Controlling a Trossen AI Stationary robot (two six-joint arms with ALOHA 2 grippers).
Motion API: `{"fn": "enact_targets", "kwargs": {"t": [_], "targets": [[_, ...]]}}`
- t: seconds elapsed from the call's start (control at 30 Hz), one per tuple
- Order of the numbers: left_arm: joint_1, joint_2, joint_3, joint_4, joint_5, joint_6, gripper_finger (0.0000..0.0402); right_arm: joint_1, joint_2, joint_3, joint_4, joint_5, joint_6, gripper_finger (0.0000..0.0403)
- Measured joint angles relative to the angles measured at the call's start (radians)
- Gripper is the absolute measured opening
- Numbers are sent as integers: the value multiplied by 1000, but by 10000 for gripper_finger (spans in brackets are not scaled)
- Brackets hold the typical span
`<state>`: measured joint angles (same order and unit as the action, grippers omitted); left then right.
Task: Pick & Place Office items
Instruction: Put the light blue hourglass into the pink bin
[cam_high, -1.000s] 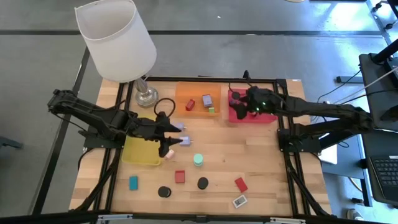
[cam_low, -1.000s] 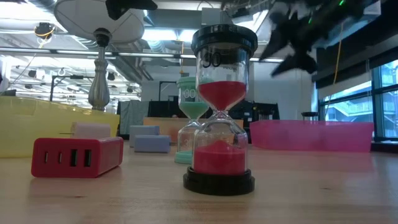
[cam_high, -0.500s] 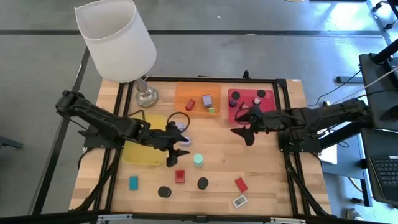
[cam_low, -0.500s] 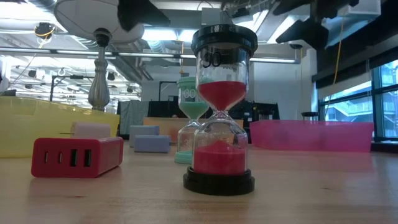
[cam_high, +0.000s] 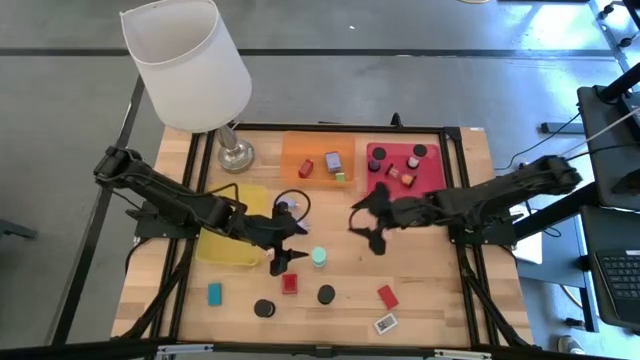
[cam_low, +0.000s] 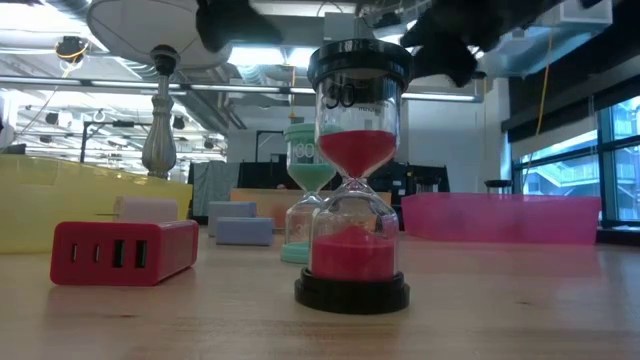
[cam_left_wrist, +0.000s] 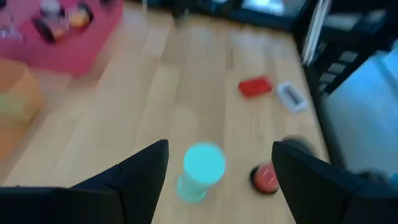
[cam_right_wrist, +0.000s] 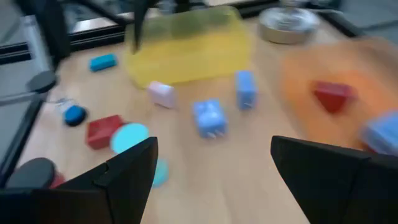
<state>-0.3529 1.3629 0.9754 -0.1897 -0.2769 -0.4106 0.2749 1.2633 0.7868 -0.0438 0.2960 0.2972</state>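
1. The left gripper (cam_high: 288, 257) is seen in the high view just beside the mint cylinder (cam_high: 318, 257), on the side toward the yellow tray (cam_high: 225, 248); its jaws are spread and nothing is held between them.
2. In the left wrist view the cylinder (cam_left_wrist: 201, 169) is framed between the two dark fingers (cam_left_wrist: 137, 180), untouched by either.
3. The right gripper (cam_high: 366, 222) is placed above bare wood between the cylinder and the red tray (cam_high: 432, 180); its jaws are spread and empty.
4. A red block (cam_high: 290, 284) is found just beside the cylinder, toward the table's front edge, with two black discs (cam_high: 264, 309) further on.
5. A teal block (cam_high: 214, 294) is set in front of the yellow tray.
6. Another red block (cam_high: 388, 296) and the white tag (cam_high: 385, 323) are placed well apart from the cylinder, near the front right corner.
7. Lavender blocks (cam_right_wrist: 209, 117) are seen beside the yellow tray in the right wrist view.
8. The orange tray (cam_high: 300, 152) is loaded with three pieces, the red tray with several small ones.
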Motion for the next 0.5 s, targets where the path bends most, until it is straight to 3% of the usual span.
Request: {"fn": "enact_targets", "kwargs": {"t": [0.3,0.5], "targets": [[-7,-52,0,-5,43,-117,281,0,278,0,342,-213,-150,315],[-12,-62,0,-11,36,-144,281,0,378,0,472,-274,-151,315]]}}
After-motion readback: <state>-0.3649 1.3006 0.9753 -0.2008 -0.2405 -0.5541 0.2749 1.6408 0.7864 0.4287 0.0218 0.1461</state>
